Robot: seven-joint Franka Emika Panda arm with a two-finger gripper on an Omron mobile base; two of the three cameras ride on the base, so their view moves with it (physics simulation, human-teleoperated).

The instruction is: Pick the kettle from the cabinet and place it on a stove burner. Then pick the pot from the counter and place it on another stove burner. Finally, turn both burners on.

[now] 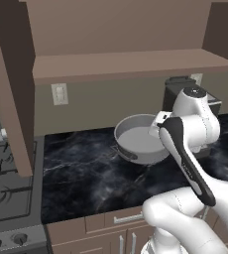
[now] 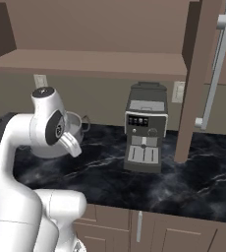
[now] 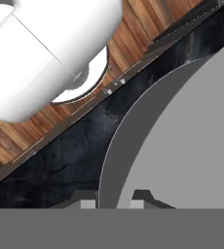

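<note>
A: Pot [image 1: 138, 139] position?

B: It sits on the black marble bench [image 1: 86, 173], right of the stove [image 1: 7, 188] and left of the coffee machine [image 2: 144, 130].

A: Jaws?

B: The gripper [image 3: 115, 200] sits at the pot's near rim. Fingertips [image 3: 87, 203] stand one on each side of the wall, close together, pinching the rim.

A: Cabinet?

B: The shelf board [image 1: 131, 64] runs above the bench.
</note>
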